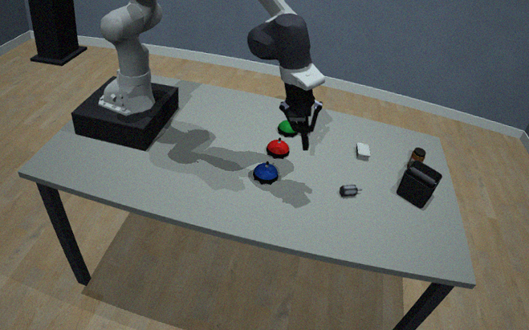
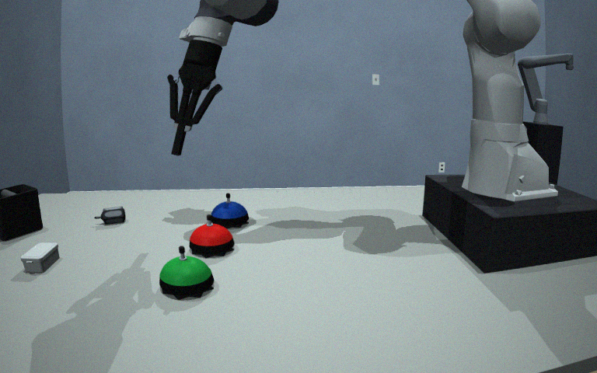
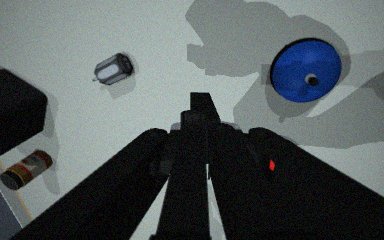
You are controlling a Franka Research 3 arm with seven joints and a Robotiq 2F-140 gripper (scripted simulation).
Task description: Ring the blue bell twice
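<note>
High over the table (image 1: pixel 204 220) I see my gripper (image 2: pixel 178 147) hanging with fingers pressed together on nothing, pointing steeply down with a slight tilt. Well below the tip stands the blue bell (image 2: pixel 228 211), untouched, last in line past the red bell (image 2: pixel 211 236) and the green bell (image 2: pixel 186 271).

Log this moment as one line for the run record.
phase: approach | end effector: shut, empty, high above table | target: blue bell, button up, untouched | rings done: cannot tell
</note>
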